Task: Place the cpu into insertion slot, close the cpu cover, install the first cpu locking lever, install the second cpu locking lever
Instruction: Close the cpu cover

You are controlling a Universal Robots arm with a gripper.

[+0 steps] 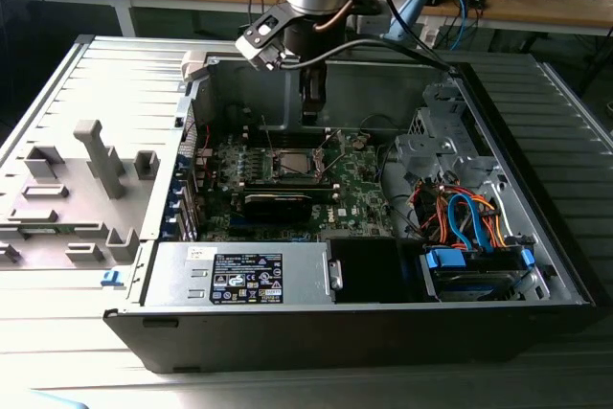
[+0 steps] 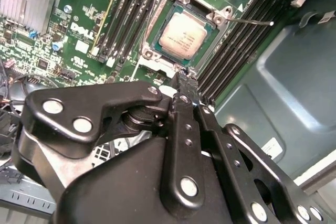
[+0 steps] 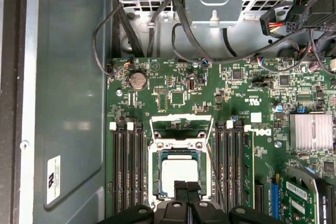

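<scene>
Exterior view overlooks the case; both wrist views share the cpu.

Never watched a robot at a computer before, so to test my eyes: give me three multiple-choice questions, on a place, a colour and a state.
1. Where is the cpu? A in the insertion slot; B on the floor; C held up in the air.
2. What colour is the motherboard? A red; B white; C green.
3. How do the fingers of the gripper stand? A spread wide; B closed together; C clamped on a screwdriver.
Answers: 1 A, its grey top lies inside the silver frame; 2 C, green in both wrist views; 3 B, the tips meet with nothing between them.
</scene>
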